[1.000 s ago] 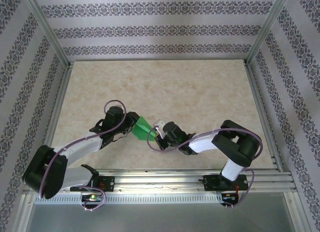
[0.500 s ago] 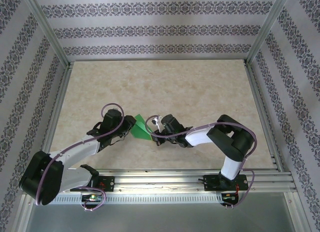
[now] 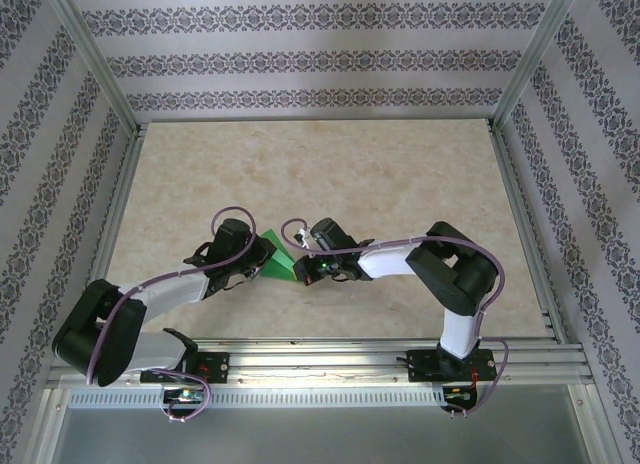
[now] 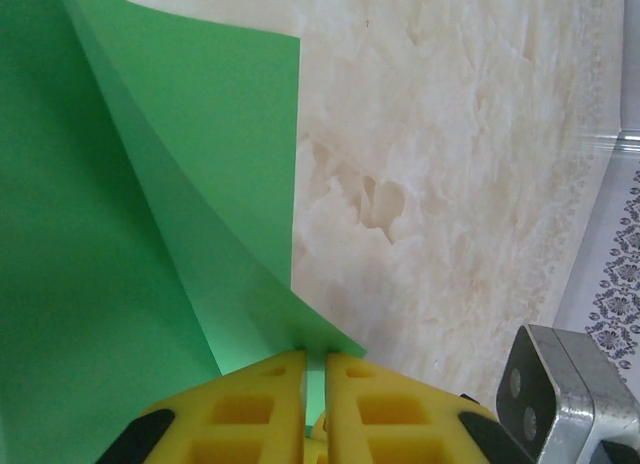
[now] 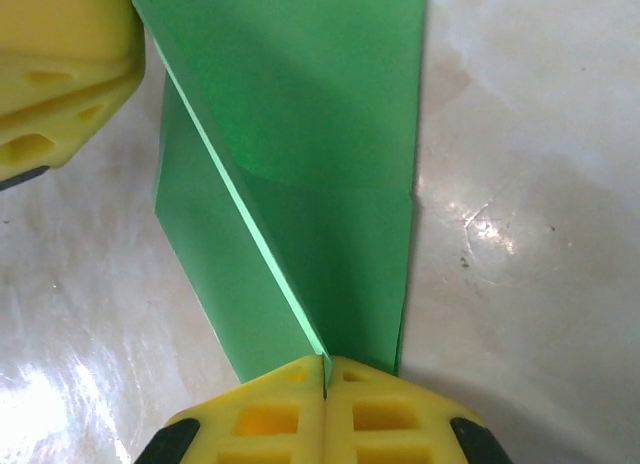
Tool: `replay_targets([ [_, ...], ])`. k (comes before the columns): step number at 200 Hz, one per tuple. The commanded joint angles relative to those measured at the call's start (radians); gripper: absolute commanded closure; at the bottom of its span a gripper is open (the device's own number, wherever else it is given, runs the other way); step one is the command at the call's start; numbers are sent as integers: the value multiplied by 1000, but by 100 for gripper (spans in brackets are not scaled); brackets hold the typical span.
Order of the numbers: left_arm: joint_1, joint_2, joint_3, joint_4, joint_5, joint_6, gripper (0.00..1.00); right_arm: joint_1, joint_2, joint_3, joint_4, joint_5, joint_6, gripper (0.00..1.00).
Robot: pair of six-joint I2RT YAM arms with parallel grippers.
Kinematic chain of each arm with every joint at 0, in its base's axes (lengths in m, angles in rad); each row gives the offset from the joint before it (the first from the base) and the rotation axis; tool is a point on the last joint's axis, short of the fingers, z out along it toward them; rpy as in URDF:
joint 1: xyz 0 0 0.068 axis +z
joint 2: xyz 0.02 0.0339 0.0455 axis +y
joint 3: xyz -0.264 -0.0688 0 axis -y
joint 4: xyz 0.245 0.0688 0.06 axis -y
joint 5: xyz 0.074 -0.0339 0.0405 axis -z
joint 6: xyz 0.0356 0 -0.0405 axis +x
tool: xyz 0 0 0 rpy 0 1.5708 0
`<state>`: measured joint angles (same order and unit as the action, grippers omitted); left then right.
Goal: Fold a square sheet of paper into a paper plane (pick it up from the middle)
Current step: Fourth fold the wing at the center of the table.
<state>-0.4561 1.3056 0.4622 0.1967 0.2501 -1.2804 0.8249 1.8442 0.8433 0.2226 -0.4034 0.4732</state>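
1. The folded green paper sheet point(image 3: 279, 260) is lying on the marbled tabletop point(image 3: 330, 174) just beyond the aluminium rail point(image 3: 320, 350). It is sitting a little left of the rail's middle, between the two grippers.
2. The left gripper point(image 3: 260, 256) is meeting the sheet from the left and the right gripper point(image 3: 302, 268) from the right, both just beyond the rail.
3. In the left wrist view the left gripper's yellow pads point(image 4: 250, 394) are standing almost together, still closing and not yet pinching the sheet in the gap between them. One layer is curving up and away from the pads, and a paler layer with a straight edge is showing behind it.
4. In the right wrist view the right gripper's pads point(image 5: 385, 394) are pressing fully together on the sheet's narrow end, where a sharp crease is running in between them.
5. The same view is showing a stepped edge on the sheet's right side. A yellow pad of the left gripper is sitting at the upper left, just beside the sheet; whether it is touching cannot be told.
6. The top view is showing both arms bending inward from their bases on the rail. The layers and crease are too small to tell there.
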Motion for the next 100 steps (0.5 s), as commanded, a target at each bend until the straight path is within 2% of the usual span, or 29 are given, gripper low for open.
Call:
replay_targets([
  [1, 11, 22, 18, 51, -2, 20, 88, -17, 39, 6, -104, -60, 55, 98],
  [37, 17, 71, 21, 96, -22, 36, 91, -30, 39, 21, -141, -78, 64, 99],
  [70, 21, 154, 43, 189, 38, 47, 91, -43, 32, 18, -167, -93, 82, 100],
  [100, 19, 221, 52, 286, 78, 29, 91, -51, -21, -20, -208, -24, 95, 100],
])
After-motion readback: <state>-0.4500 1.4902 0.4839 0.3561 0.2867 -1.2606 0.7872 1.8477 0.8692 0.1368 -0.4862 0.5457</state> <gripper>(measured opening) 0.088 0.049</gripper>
